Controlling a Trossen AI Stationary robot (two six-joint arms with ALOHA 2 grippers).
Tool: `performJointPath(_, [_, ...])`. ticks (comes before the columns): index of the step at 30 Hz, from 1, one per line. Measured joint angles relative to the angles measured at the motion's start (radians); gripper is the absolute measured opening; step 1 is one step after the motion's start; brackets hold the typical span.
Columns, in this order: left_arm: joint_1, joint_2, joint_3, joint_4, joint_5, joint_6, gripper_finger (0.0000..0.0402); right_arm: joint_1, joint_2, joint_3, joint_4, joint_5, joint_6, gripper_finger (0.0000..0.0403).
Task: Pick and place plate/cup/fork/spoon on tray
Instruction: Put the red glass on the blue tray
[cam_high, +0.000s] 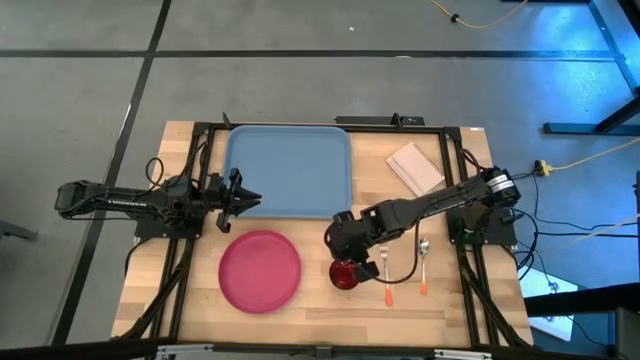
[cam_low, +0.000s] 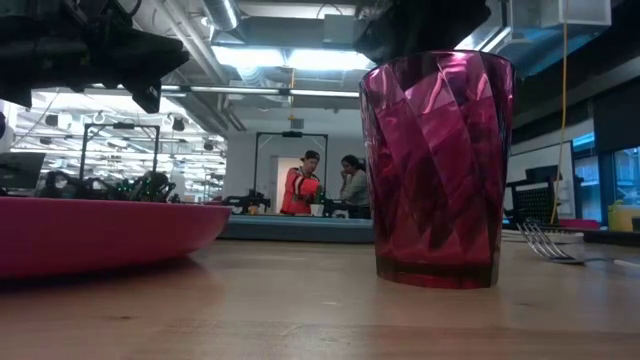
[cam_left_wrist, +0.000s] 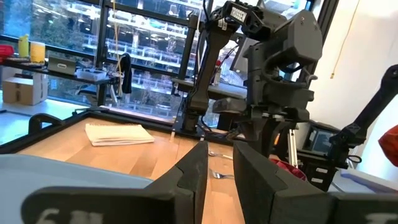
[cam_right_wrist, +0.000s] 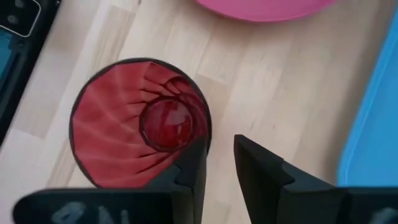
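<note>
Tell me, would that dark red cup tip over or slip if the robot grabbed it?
The cup stands upright, taller than wide, narrowing to its base, so a sideways nudge might tip it. Its glossy, ridged plastic-looking wall suggests light and rigid; the ridges may help the right gripper hold it.

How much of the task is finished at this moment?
Nothing is on the tray yet. The right gripper hangs over the cup, one finger inside its rim, and the cup stands on the table. The plate, fork and spoon also lie on the table. The left gripper waits at the tray's edge.
</note>
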Motion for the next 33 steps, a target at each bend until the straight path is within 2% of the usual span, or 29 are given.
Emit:
performJointPath(14, [0.0,0.0,0.0,-0.01,0.0,-0.001,0.0069,-0.002,0.021,-0.052,0.09,0.007,0.058,0.0088])
performJointPath(20, [0.0,0.0,0.0,-0.013,0.0,-0.001,0.0069,0.0,0.025,-0.057,0.081,-0.053,0.078,0.0088])
performJointPath(33, [-0.001,0.0,0.0,-0.031,-0.031,0.018,0.0069,0.004,0.016,-0.056,0.035,-0.05,0.108,0.0088])
